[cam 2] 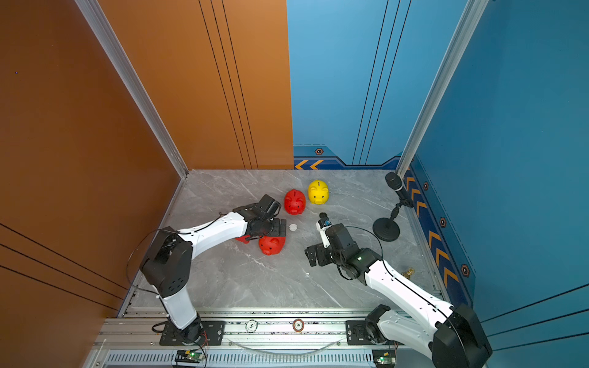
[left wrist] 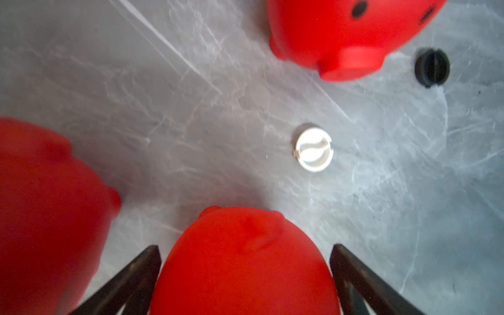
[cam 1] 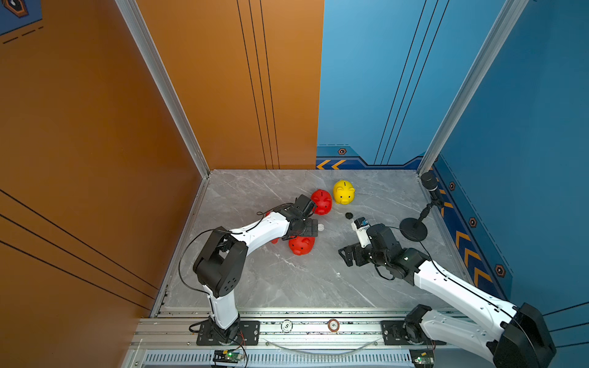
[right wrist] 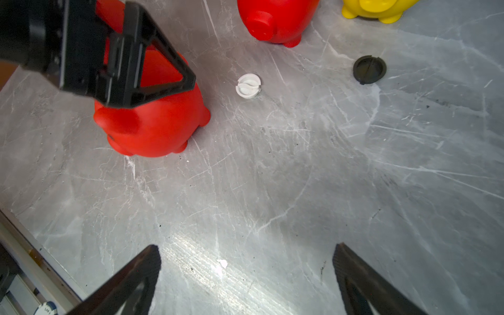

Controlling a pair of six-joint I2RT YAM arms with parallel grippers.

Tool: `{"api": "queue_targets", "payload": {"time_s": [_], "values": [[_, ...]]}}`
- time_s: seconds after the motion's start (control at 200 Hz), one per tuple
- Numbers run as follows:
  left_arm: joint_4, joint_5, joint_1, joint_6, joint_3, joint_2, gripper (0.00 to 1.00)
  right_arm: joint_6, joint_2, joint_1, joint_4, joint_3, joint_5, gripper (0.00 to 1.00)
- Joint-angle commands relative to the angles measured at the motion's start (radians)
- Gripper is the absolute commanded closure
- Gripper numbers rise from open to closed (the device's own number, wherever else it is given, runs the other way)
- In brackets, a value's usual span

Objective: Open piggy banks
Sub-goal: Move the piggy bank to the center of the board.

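Three red piggy banks and a yellow one point(cam 1: 344, 192) stand on the grey marble table point(cam 1: 287, 280). My left gripper point(left wrist: 245, 248) is open and reaches down over the nearest red piggy bank point(cam 1: 302, 247), one finger along each flank with a thin gap. A second red piggy bank point(cam 1: 322, 201) stands beside the yellow one. The third point(left wrist: 41, 204) is mostly hidden under my left arm in both top views. My right gripper point(right wrist: 245, 248) is open and empty over bare table, right of the group.
A white round plug point(cam 1: 320, 227) and a black round plug point(cam 1: 349, 215) lie loose on the table between the pigs and my right arm. A black microphone stand point(cam 1: 413, 228) sits at the right wall. Poker chips point(cam 1: 287, 325) rest on the front rail.
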Motion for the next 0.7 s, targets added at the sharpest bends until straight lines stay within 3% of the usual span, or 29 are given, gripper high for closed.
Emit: {"api": "queue_targets", "payload": {"time_s": [0.0, 0.255, 0.546, 0.696], "values": [[0.018, -0.035, -0.029, -0.083, -0.094, -0.114, 0.02, 0.008, 0.028, 0.007, -0.045, 0.051, -0.019, 0.01], [0.131, 0.102, -0.031, -0.06, -0.285, -0.366, 0.02, 0.073, 0.109, 0.074, -0.044, 0.079, 0.064, 0.0], [0.106, 0.1, -0.015, 0.005, -0.344, -0.452, 0.02, 0.186, 0.284, 0.187, 0.024, 0.151, 0.21, 0.0], [0.134, 0.122, 0.022, 0.048, -0.36, -0.468, 0.02, 0.221, 0.405, 0.211, 0.09, 0.197, 0.222, 0.0]]}}
